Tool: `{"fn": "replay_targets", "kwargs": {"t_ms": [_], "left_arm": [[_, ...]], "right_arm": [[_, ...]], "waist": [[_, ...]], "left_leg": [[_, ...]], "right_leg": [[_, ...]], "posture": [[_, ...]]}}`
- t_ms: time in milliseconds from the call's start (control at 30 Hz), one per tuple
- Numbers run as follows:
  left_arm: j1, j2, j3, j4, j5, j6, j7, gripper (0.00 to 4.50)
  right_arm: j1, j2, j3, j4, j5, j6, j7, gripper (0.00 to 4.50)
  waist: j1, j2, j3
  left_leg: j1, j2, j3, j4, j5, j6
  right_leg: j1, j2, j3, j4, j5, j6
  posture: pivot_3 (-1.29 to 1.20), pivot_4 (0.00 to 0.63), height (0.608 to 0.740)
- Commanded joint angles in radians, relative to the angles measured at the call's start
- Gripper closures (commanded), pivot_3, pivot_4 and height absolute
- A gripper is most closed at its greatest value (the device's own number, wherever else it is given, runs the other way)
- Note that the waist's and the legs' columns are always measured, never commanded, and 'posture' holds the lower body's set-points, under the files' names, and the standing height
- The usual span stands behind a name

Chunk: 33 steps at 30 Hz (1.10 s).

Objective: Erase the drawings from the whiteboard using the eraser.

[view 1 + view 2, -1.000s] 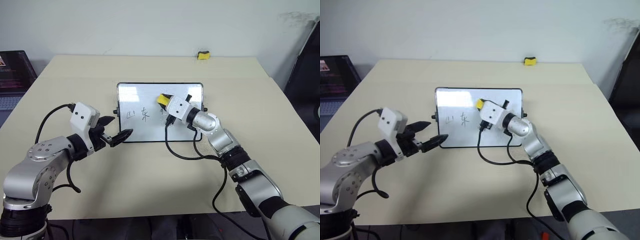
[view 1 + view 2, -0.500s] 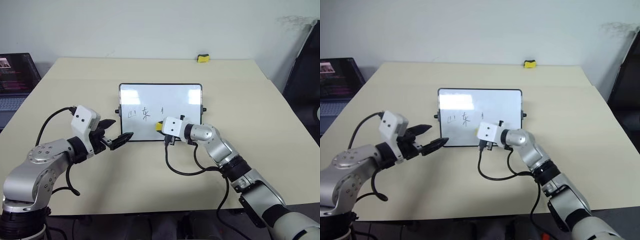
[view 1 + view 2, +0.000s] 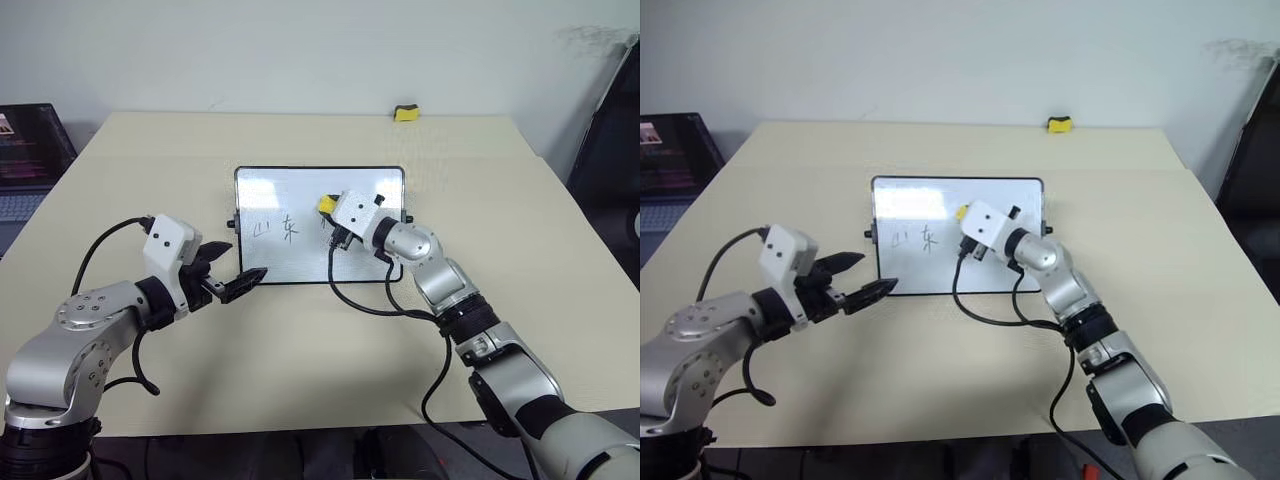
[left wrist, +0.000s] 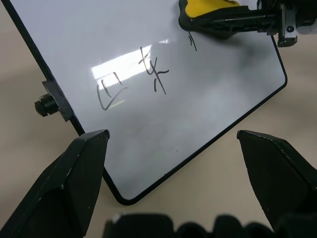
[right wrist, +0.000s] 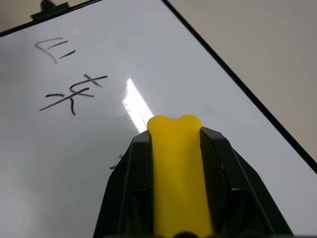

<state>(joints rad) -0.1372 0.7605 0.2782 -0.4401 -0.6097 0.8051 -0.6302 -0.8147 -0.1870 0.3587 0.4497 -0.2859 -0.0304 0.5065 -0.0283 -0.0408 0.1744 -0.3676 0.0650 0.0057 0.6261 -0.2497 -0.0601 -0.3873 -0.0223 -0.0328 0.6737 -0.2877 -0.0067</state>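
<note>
We are gripping the small bright yellow block eraser (image 5: pixel 177 168) in our right pincer (image 3: pixel 331 208), whose two black fingers are clamped flat against its sides, so the block juts out past the fingertips. The pincer is hanging over the right half of the small glossy whiteboard with the thin black frame (image 3: pixel 262 276), which is standing upright on the beige table (image 3: pixel 300 340).

The drawings, thin black marker scribbles (image 3: pixel 277 229), are sitting just off the eraser's tip toward our left side; two fuller characters are showing there, and a small leftover stroke (image 4: pixel 192 43) is lying right beside the tip. The area under and behind the pincer is looking clean.

Our left pincer (image 3: pixel 243 262) is standing with its jaws spread wide and nothing between them, poised at the board's lower-left corner, close to the frame but apparently not touching it.

To do this step well, we judge we should be pressing the eraser's face flat onto the board, sweeping leftward through the small stroke and then across both characters with steady contact. The board looks light and could slide, so bracing its frame with the left pincer seems wise.
</note>
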Motion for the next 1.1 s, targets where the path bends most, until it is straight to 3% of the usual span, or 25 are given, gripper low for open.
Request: {"fn": "replay_targets", "kwargs": {"t_ms": [33,300,467,600,800,1100], "left_arm": [[-0.001,0.007,0.021,-0.039,-0.011,-0.001,0.004,0.0],[0.0,0.008,0.019,-0.036,-0.015,-0.006,0.007,0.0],[0.0,0.008,0.019,-0.036,-0.014,-0.007,0.006,0.0],[0.004,0.007,0.021,-0.039,-0.015,-0.007,0.009,0.0],[0.043,0.008,0.044,-0.038,0.005,-0.024,0.022,0.0],[0.024,0.0,0.071,-0.014,0.009,-0.008,0.08,0.0]], "right_arm": [[0.068,-0.04,0.067,0.002,-0.036,0.089,0.108,3.51],[0.088,-0.061,0.084,-0.044,-0.025,0.077,0.142,3.51],[0.026,0.015,-0.03,-0.045,0.059,-0.04,0.007,3.51],[-0.025,0.028,-0.069,0.017,0.038,-0.05,-0.09,3.51],[0.003,0.011,-0.059,0.029,0.026,-0.051,-0.077,3.51],[0.113,-0.018,-0.024,-0.189,0.097,-0.15,0.078,3.51]], "waist": [[0.0,0.0,0.0],[0.001,0.0,0.0],[0.0,0.001,0.001],[-0.001,0.001,0.002],[-0.001,0.0,0.001],[0.001,0.001,0.002]], "left_leg": [[0.001,0.0,0.0,0.0,0.0,0.0],[0.004,0.0,0.0,0.001,0.002,0.003],[0.002,0.0,0.0,0.001,0.002,0.003],[-0.002,0.0,0.0,0.0,0.002,0.002],[-0.003,0.0,0.0,0.0,-0.001,-0.001],[-0.006,0.0,0.0,0.0,-0.001,-0.001]], "right_leg": [[0.001,0.0,0.0,0.0,-0.001,0.001],[0.001,0.0,0.0,0.004,0.0,0.0],[-0.001,0.0,0.0,0.004,0.0,0.0],[-0.003,0.0,0.001,0.002,0.0,0.0],[-0.003,0.0,0.001,-0.002,0.002,-0.003],[-0.003,0.0,-0.002,-0.003,0.001,-0.001]], "posture": [[0.0,0.15,0.74],[0.0,0.15,0.74],[0.0,0.15,0.74],[0.0,0.15,0.74],[0.0,0.15,0.74],[0.0,0.15,0.74]]}}
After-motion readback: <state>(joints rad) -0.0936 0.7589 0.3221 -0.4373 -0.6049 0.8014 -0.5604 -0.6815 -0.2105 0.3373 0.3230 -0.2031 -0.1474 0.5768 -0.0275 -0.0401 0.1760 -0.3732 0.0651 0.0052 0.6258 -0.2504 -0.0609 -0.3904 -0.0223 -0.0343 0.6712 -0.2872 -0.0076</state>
